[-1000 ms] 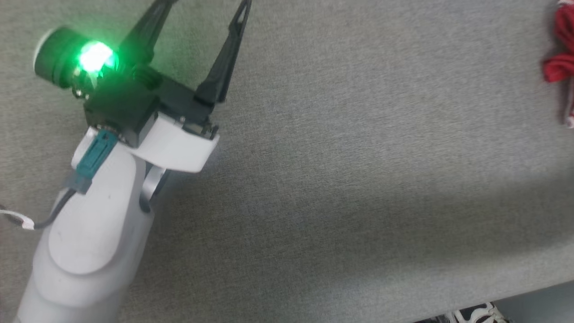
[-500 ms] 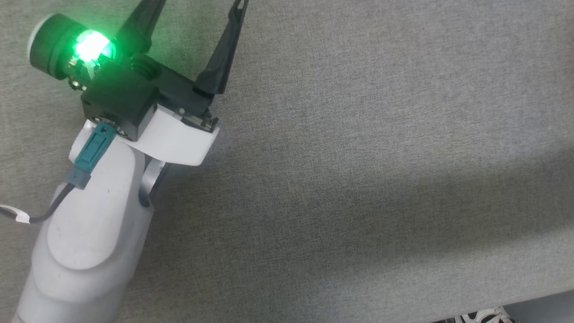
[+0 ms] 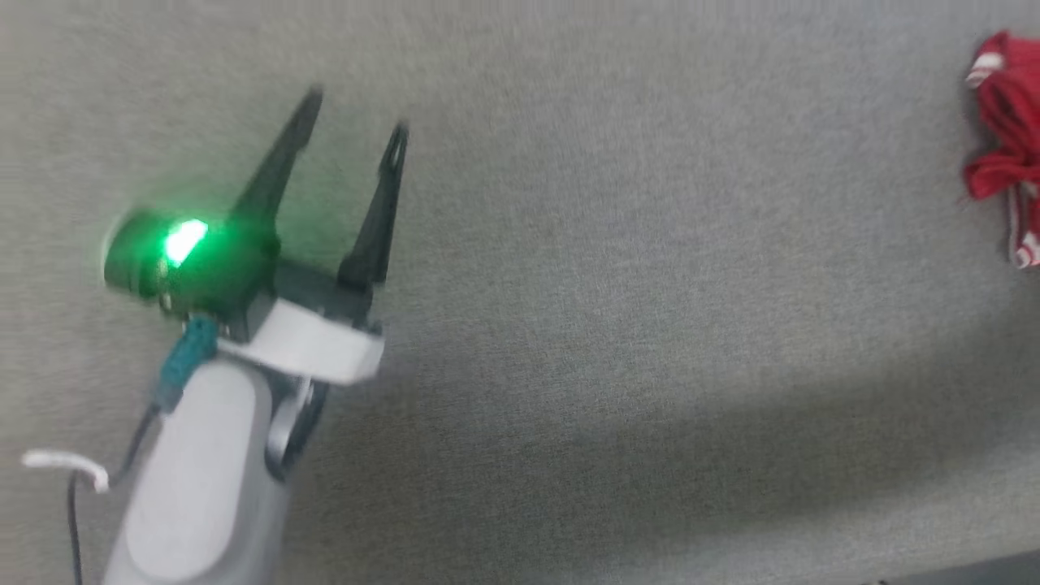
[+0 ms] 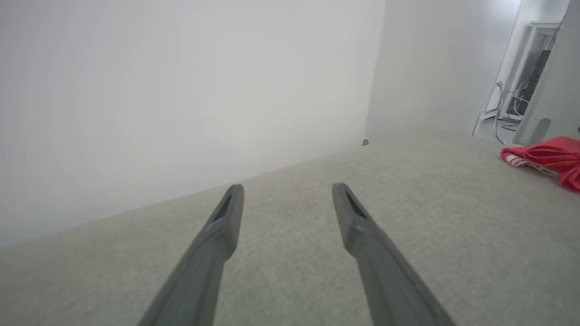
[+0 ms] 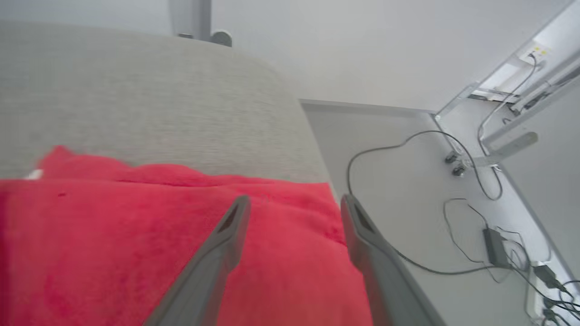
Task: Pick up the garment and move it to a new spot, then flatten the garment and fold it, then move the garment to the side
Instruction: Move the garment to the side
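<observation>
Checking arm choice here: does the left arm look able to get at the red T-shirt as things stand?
Probably yes, with a long reach. Bare table lies between the open left end effector and the T-shirt at its right edge; nothing blocks the way. The right end effector hangs much closer.

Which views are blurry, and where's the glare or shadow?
Head view: motion-smeared, left tool soft-edged, green light blooming, broad shadow band across the table. Left wrist view: fairly sharp, wall washed out. Right wrist view: garment softly blurred, cables beyond crisper.
</observation>
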